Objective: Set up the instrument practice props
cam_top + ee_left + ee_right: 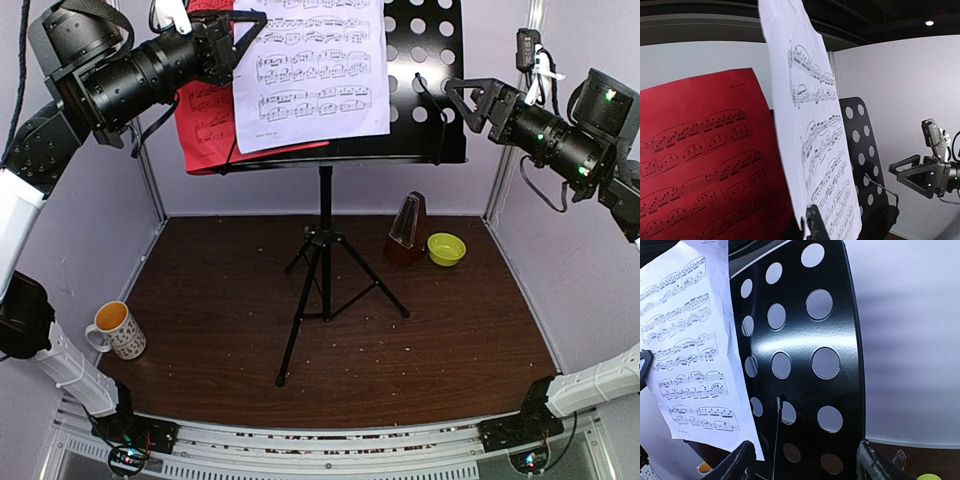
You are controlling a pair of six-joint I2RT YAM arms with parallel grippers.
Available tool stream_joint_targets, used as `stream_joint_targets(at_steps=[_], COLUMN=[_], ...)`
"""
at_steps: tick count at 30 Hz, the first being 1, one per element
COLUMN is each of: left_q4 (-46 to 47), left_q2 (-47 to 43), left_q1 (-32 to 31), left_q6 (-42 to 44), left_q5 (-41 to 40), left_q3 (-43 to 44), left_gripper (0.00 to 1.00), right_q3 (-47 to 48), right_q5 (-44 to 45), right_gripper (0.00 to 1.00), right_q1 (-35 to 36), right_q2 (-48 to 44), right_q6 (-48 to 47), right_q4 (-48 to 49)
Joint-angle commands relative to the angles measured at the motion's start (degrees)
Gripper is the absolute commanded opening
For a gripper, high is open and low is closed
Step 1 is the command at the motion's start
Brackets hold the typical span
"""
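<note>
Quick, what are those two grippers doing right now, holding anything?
Left gripper: shut on the edge of the white sheet of music.
Right gripper: open, holding nothing, beside the music stand.

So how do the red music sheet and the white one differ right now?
The white sheet sits in front, overlapping the red sheet, which shows at its left and below it. The left gripper pinches the white sheet's edge, while neither gripper holds the red sheet. The red sheet's bottom hangs past the music stand shelf, and the white sheet's bottom stays above it. Both carry printed notes.
</note>
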Motion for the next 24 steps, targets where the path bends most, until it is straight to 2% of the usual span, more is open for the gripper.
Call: stream_joint_targets(at_steps=[1, 7, 11, 20, 24], left_q4=[6.3, 7.3, 7.7, 8.8, 9.5], left_q2=[0.8, 2.3, 2.8, 3.2, 3.5], left_q1=[0.4, 0.4, 0.3, 0.4, 0.4], left_q6=[3.7, 5.4, 5.9, 7.4, 8.1], left_q5=[-2.1, -3.0, -3.2, -4.6, -5.4], left_q3=[1.6, 2.7, 2.8, 2.7, 2.7], left_gripper=[0.0, 0.0, 0.0, 0.0, 0.0], right_q3=[2.2, 3.5, 3.6, 3.0, 2.1], right_q5=[-0.7, -1.2, -1.0, 0.8, 0.9], right_gripper=[0.69, 0.69, 0.64, 0.47, 0.33], right_q1=[0.6, 1.2, 1.7, 2.3, 2.3], right_q2=[1.0, 2.9, 3.4, 4.0, 3.4], right_q6=[-1.3, -1.7, -1.8, -2.6, -2.9], right_q4=[-1.5, -2.6, -2.7, -2.9, -1.7])
